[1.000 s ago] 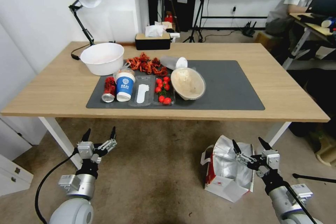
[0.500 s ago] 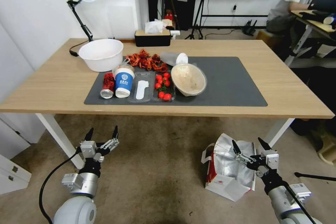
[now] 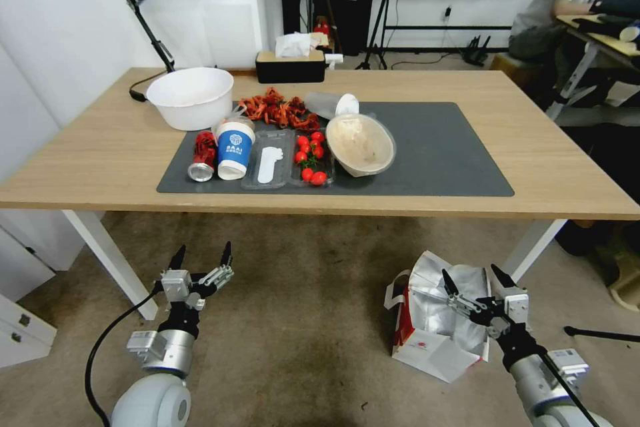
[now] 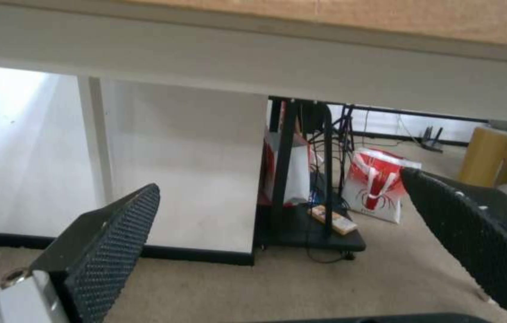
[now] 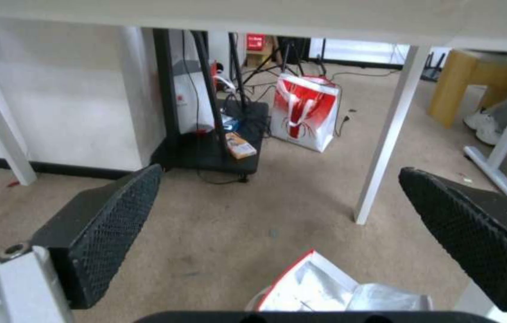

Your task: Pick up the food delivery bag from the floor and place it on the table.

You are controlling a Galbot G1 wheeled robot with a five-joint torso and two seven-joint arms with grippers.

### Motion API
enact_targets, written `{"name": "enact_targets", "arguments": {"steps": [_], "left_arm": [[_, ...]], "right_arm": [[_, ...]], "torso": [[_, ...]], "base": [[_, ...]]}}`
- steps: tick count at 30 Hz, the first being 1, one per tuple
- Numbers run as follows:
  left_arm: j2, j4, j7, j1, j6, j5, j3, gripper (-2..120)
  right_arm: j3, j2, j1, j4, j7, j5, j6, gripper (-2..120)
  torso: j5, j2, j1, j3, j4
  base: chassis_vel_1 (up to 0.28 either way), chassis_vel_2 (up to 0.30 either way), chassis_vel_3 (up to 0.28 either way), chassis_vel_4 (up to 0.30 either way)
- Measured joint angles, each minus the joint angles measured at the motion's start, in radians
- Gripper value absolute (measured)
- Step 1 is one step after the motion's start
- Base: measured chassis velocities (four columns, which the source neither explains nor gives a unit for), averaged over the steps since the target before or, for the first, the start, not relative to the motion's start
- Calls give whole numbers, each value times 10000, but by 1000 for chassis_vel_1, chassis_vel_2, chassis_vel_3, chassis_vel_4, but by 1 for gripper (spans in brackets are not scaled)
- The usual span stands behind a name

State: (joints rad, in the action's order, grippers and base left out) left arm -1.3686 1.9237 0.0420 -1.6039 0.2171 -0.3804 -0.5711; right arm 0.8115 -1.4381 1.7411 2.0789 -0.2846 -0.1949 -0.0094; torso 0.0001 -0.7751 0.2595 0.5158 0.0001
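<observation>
Low on the left, the left gripper (image 3: 202, 260) hangs over the floor (image 3: 300, 320) in front of the table (image 3: 107, 153), near its front-left leg, fingers spread and grasping nothing. Farther right, the food delivery bag (image 3: 427, 340) sits on the floor just before the table's front-right leg (foil lining crinkled, mouth gaping). Above its right side hovers the right gripper (image 3: 473, 277), fingers (image 5: 107, 224) likewise parted and empty, not touching the bag.
</observation>
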Motion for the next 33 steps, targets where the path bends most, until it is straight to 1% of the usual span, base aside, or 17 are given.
{"name": "enact_targets", "arguments": {"steps": [13, 16, 23, 31, 33], "left_arm": [[-41, -142, 46, 34, 247, 34, 49, 100], [-51, -139, 49, 21, 280, 54, 53, 100], [-130, -51, 56, 7, 310, 194, 223, 100], [-140, -31, 56, 4, 364, 247, 232, 100], [-140, -24, 57, -1, 377, 272, 226, 100]], "right_arm": [[10, -13, 55, 1, 0, -3, 9, 100], [11, -20, 75, 4, -2, -3, 23, 100], [18, -39, 108, 9, -7, -6, 61, 100], [11, -51, 121, 42, -6, -6, 61, 100], [-8, -65, 122, 51, -5, -1, 61, 100]], "torso": [[-1, 605, -248, -355, 0], [0, 703, -288, -413, 0], [0, 1090, -444, -648, 0], [-1, 1369, -554, -819, 0], [0, 1500, -601, -899, 0]], "base": [[0, 0, 0, 0], [0, 0, 0, 0], [0, 0, 0, 0], [0, 0, 0, 0], [0, 0, 0, 0]]}}
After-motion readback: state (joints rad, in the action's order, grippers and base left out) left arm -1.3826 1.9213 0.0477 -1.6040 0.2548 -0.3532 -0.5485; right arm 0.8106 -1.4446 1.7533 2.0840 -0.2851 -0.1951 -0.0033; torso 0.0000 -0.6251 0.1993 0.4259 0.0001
